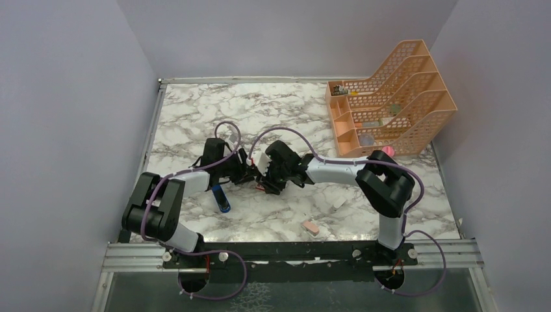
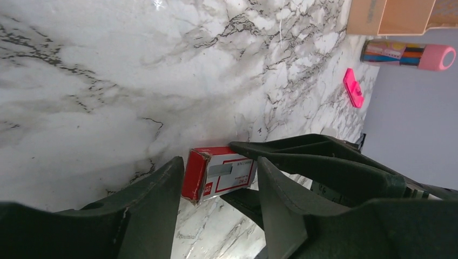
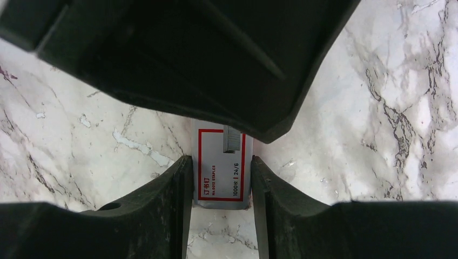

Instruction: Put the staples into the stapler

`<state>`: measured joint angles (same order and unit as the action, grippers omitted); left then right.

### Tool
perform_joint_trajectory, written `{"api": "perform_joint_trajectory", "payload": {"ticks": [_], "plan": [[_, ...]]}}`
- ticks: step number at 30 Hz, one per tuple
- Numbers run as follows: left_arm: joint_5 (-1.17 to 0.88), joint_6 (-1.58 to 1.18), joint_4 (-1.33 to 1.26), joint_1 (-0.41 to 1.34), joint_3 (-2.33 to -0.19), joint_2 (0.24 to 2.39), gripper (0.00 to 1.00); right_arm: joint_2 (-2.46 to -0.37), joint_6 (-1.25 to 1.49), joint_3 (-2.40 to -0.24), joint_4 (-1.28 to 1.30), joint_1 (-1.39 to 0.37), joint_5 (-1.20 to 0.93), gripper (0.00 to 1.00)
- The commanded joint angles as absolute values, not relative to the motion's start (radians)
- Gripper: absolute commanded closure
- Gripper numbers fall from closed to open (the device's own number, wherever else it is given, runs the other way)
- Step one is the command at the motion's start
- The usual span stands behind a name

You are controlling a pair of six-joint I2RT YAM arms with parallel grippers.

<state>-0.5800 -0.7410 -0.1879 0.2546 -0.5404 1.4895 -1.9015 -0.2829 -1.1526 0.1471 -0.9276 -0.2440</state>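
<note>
**Marble-patterned tabletop** (image 1: 195, 110), enclosed by plain grey walls (image 1: 65, 97). The landmark is a peach perforated desk organiser (image 1: 396, 91) with tiered slots, standing at the far right corner. Its front row of small compartments holds items too small to identify.

- **Just beside the organiser's near side:** a tube of coloured pens with a pink cap (image 2: 408, 55).
- **Near that tube, but apart from it:** a bright pink pencil sharpener, lying flat.
- **Well apart from the organiser, toward the near edge:** a salmon-pink eraser (image 1: 310, 227).
- **Between the eraser and the organiser:** a small white scrap (image 1: 338, 203).
</note>
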Motion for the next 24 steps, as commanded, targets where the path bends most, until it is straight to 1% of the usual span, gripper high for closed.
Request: {"api": "perform_joint_trajectory", "payload": {"ticks": [1, 4, 10, 17, 24], "plan": [[-0.646, -0.742, -0.255, 0.266, -0.535, 1.519, 0.50, -1.941, -0.302, -1.147, 0.117, -0.920, -0.269, 0.56], [-0.648, -0.739, -0.255, 0.273, -0.532, 1.529, 0.57, -1.942, -0.303, -1.143, 0.106, -0.919, -0.276, 0.57], [-0.649, -0.739, -0.262, 0.301, -0.521, 1.540, 0.60, -1.941, -0.301, -1.137, 0.094, -0.919, -0.279, 0.58], [-0.666, -0.745, -0.263, 0.317, -0.520, 1.574, 0.60, -1.942, -0.297, -1.134, 0.076, -0.919, -0.267, 0.58], [-0.724, -0.781, -0.287, 0.318, -0.522, 1.604, 0.60, -1.943, -0.288, -1.133, 0.057, -0.915, -0.273, 0.55]]}}
